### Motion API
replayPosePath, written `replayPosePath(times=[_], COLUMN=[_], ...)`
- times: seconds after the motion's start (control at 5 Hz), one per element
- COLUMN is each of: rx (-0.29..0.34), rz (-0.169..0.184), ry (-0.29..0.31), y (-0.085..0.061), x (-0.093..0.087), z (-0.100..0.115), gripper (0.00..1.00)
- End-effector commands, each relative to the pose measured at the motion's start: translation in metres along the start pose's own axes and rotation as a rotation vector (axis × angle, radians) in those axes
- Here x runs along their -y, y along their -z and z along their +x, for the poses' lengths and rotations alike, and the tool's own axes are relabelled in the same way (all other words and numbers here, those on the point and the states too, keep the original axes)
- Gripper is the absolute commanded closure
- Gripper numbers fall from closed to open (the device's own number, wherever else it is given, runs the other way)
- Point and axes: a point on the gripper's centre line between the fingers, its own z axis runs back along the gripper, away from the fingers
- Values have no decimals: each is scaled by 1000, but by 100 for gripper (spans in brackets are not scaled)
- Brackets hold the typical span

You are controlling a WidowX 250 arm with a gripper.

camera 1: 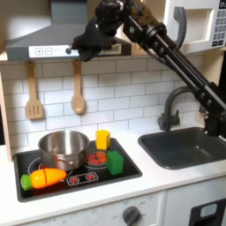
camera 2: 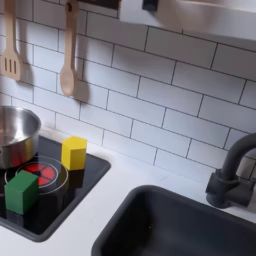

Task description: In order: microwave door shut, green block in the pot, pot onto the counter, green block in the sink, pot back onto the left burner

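Microwave door (camera 1: 196, 25) first: in the first exterior view it sits at the upper right, white with a curved grey handle, and looks flush with the oven body — so I judge step 1 done, or close to it. The arm stretches across from the right with the gripper (camera 1: 87, 44) high in front of the range hood; its black fingers blur together, so I cannot tell whether the jaws are apart or closed, and nothing visible hangs from them. The sink (camera 1: 184, 146) lies empty at the right, beside the white counter (camera 1: 154, 177). The pot (camera 1: 63, 148) stands on the cooktop's left burner (camera 1: 37, 165), and the green block (camera 1: 115, 162) rests on the black panel near the right burner, well apart from the pot — 4 steps appear left, starting with that block. Around it: a yellow block (camera 1: 102, 139) just behind, an orange carrot toy (camera 1: 46, 178) in front of the pot, and 2 wooden utensils (camera 1: 78, 99) on the tile wall. The yellow block stands behind the green one with a gap between them.
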Motion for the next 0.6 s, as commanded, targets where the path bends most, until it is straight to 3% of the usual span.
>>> replayPosePath(times=[0.0, 0.4], rx=[12, 23], rz=[-22, -2], ry=[9, 16], y=[10, 1], x=[4, 1], z=[13, 15], gripper=[100, 100])
